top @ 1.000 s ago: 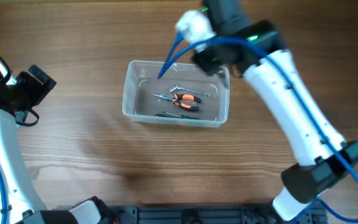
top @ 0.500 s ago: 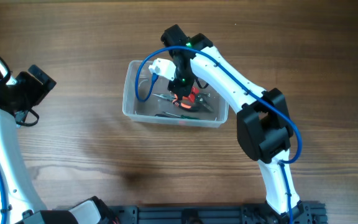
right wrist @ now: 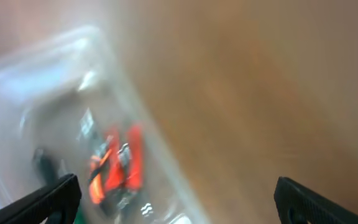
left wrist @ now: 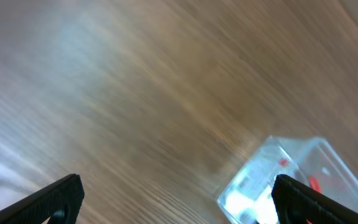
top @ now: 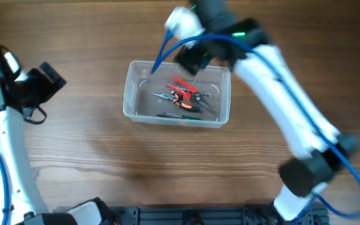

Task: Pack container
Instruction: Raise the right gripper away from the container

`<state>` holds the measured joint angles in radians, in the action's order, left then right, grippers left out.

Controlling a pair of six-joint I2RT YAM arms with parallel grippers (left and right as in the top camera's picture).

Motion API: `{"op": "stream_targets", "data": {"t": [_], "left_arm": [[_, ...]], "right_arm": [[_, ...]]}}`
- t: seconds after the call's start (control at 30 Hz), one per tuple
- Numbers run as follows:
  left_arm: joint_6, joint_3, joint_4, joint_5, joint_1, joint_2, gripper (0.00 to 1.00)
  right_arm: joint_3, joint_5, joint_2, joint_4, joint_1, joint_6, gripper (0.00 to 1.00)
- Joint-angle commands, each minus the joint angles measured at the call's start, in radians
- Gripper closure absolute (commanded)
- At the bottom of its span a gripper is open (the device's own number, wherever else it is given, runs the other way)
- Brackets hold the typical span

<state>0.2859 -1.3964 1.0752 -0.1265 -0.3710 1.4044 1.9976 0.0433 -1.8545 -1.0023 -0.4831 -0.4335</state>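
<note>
Showing a late stage of packing: the container [top: 129, 100], a clear rectangular tub, stands on the wooden table [top: 74, 162] slightly left of centre and holds several hand tools. Red-handled pliers [top: 181, 86] lie uppermost, across orange-and-black pliers [top: 185, 104]. A dark, green-handled tool [top: 175, 116] lies along the near wall, and some slim metal pieces sit between them, too small to identify.

The right gripper [right wrist: 176, 193] hangs above the far rim of the tub. Its wrist view shows the fingers spread wide with nothing between them, the tub and its red and orange handles blurred below and to the left. The left gripper [left wrist: 178, 190] is poised well to the left of the tub, likewise spread and empty, with only one corner of the tub at the lower right of its view.

Judged from this, a placing step is complete and neither arm carries anything. No loose tool or lid is visible on the table in the overhead view. The next move therefore calls for swinging the right arm, already clear of the rim, away to the right, then finding whatever remains to be packed, if anything does.
</note>
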Motion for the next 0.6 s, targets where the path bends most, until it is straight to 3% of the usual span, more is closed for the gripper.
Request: {"op": "stream_targets", "data": {"t": [0.0,0.1,0.17,0.27,0.4,0.57], "left_arm": [[-0.077,-0.006,-0.070,0.125,0.219,-0.004,0.00],[-0.077,-0.006,-0.203,0.236,0.345,-0.003,0.00],[-0.077,-0.006,-0.358,0.237,0.386,-0.003,0.00],[-0.127,-0.006,-0.482,0.237,0.410,-0.003,0.00],[-0.245,-0.006,-0.393,0.240,0.426,-0.004,0.00],[-0.199,-0.006,-0.315,0.282,0.428,-0.043,0.00]], "right_arm": [[0.021,-0.035,0.075,0.045,0.179,0.245,0.00],[0.020,-0.059,0.077,0.109,0.297,0.204,0.00],[0.020,-0.077,0.077,0.207,0.371,0.143,0.00],[0.020,-0.070,0.079,0.248,0.465,0.164,0.00],[0.008,0.008,0.093,0.135,0.565,0.209,0.00],[-0.116,0.161,0.196,0.095,0.641,0.225,0.00]]}}
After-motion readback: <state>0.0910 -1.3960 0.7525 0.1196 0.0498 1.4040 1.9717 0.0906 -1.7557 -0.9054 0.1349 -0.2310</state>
